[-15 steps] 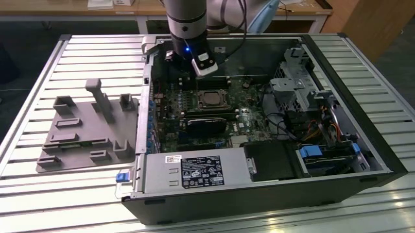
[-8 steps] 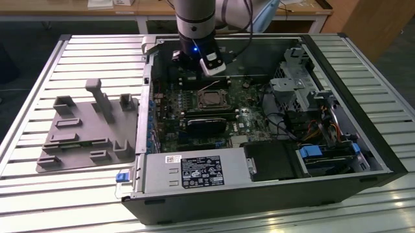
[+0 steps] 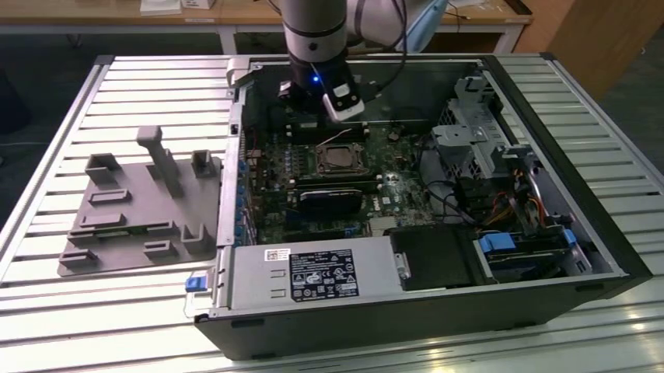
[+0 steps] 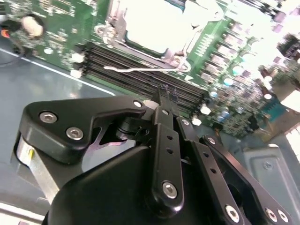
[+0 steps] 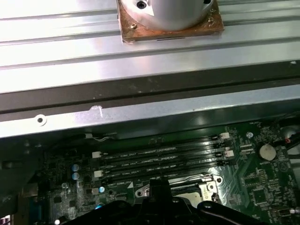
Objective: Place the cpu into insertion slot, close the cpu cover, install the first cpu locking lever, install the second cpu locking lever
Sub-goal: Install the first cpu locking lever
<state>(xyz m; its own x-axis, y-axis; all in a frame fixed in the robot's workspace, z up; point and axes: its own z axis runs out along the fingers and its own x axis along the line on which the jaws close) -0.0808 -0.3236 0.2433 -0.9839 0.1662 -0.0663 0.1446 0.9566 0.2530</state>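
Locking lever (image 4: 140, 69) lies along memory slots (image 4: 140, 82), near hand (image 4: 168, 92)

The dark tool (image 5: 158, 199) is hovering over the insertion slot (image 5: 206, 182), whose silvery rim is peeking out. Four long black memory slots (image 5: 159, 157) are lying just beyond it on the green motherboard (image 5: 262, 183), with a coin battery (image 5: 267, 151) gleaming beside them. Past the case wall (image 5: 140, 115), the ribbed table (image 5: 140, 61) is carrying a round metal base (image 5: 173, 9).

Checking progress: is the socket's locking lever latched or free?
Free: in the second wrist view the thin lever juts from the socket over the memory slots.
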